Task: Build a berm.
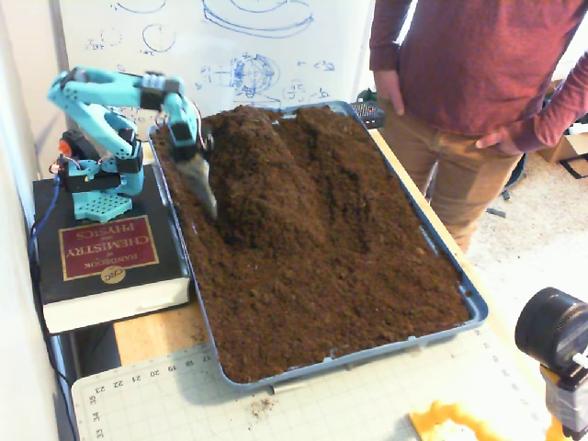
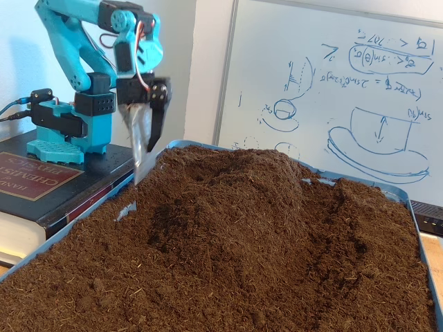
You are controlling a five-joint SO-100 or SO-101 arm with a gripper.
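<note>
One berm (image 1: 266,175), lengthwise along tray (image 1: 441,266).

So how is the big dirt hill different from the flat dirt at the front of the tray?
The berm rises in a long ridge with sloping sides, while the flat soil lies low and level. The berm sits at the whiteboard end of the tray, right beside the gripper; the flat soil fills the end away from the arm. In the other fixed view the berm stands plainly higher. Both are the same dark brown, crumbly soil.
</note>
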